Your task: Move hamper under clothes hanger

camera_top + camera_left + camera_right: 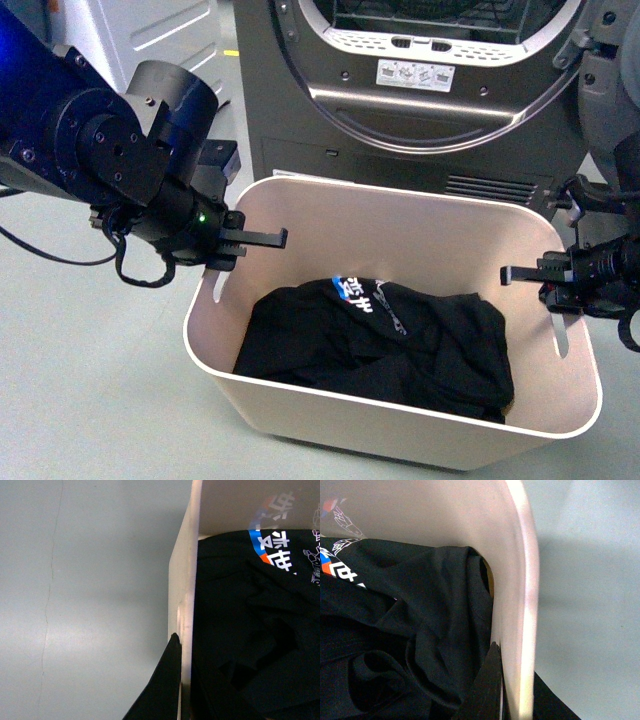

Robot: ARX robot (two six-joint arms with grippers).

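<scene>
While upright, hamper between hands

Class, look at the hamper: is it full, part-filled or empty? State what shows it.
Part-filled. A crumpled black garment with blue and white print covers the floor of the hamper, well below the rim, and the inner walls above it are bare.

The left arm, at nine o'clock in the front view, is bulky and matt black. Its round joint housings are dotted with small screws, and there is a blue sheen at its top. A black cable loops at seven o'clock of its wrist. The left gripper and the right gripper, at three o'clock, have thin flat black fingers.
</scene>
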